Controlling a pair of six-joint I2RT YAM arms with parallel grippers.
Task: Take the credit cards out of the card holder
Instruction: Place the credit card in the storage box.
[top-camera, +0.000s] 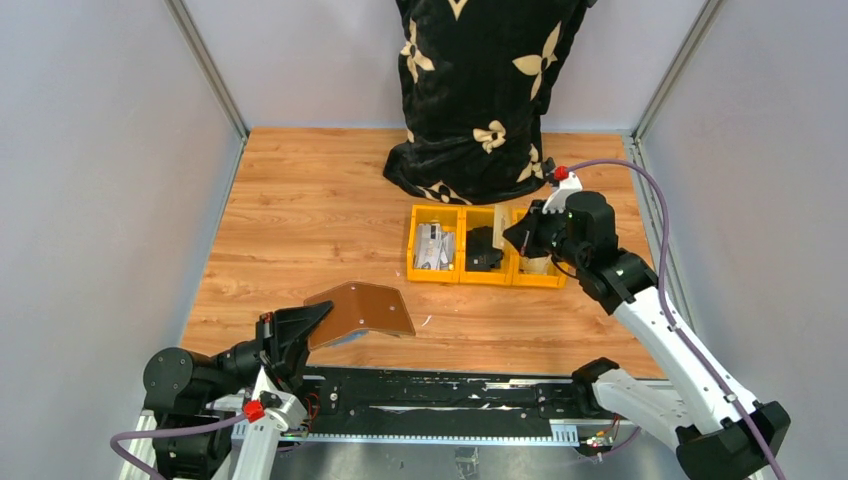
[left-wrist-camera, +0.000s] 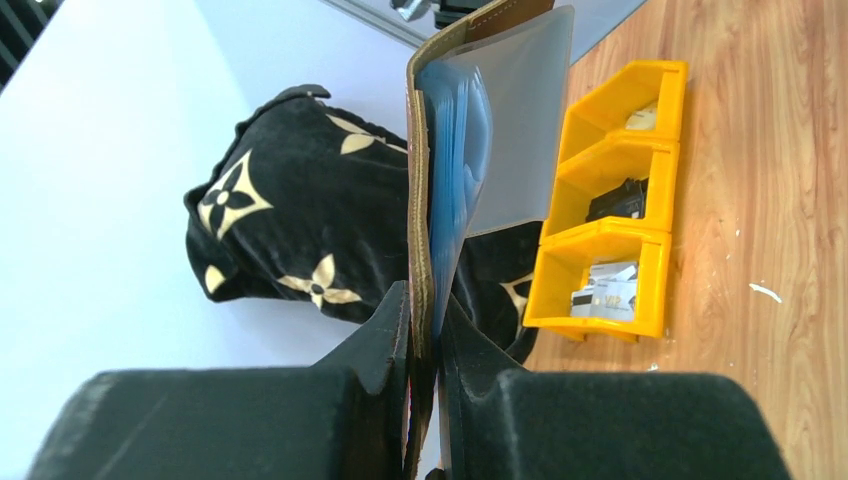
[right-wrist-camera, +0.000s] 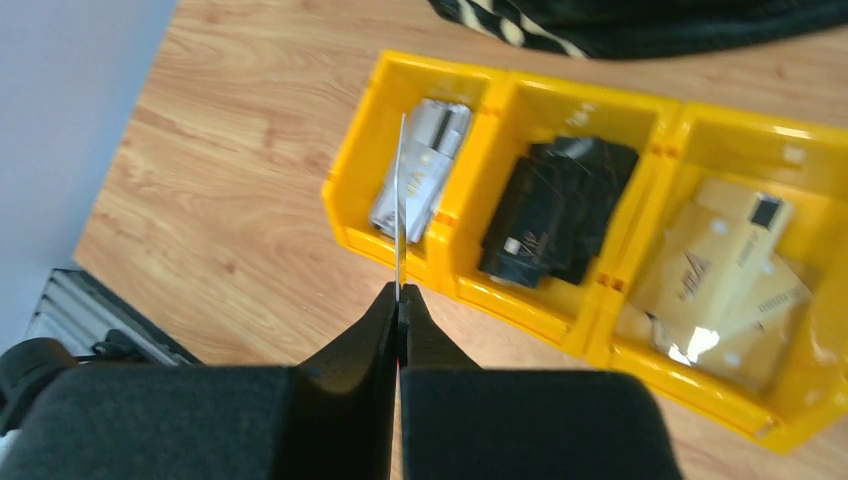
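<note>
1. Left wrist view: the left pincer (left-wrist-camera: 425, 315) is closed almost fully on one edge of the small brown leather-like folding card holder (left-wrist-camera: 417, 200), clamping the cover between both pads. The holder sits near the left arm's base, spread open, and appears to be raised off the wood-grain tabletop (top-camera: 300, 220).
2. Reason for this hold: with the cover clamped, the clear plastic sleeves (left-wrist-camera: 520, 130) fan away from it, so their mouths face outward for the other arm. It cannot be determined whether any sleeve has a card in it.
3. Right wrist view: the right pincer (right-wrist-camera: 398, 295) is fully closed on one thin credit card (right-wrist-camera: 401, 200). The card stands edge-on out of the fingertips, and its face colour cannot be read.
4. Position: the card hangs above the row of three yellow plastic bins (right-wrist-camera: 530, 305), well apart from the holder. The compartment directly below it cannot be determined.
5. Bin contents: silver-grey cards (right-wrist-camera: 425, 165) lie in the left compartment, black cards (right-wrist-camera: 560, 205) in the middle one, and tan cards (right-wrist-camera: 720, 265) in the right one. Judgement: the cards are sorted by colour, and pinching one end leaves the card free to drop.
6. Judgement: extraction is partly complete, and the left clamp presents the holder for a further pull.
</note>
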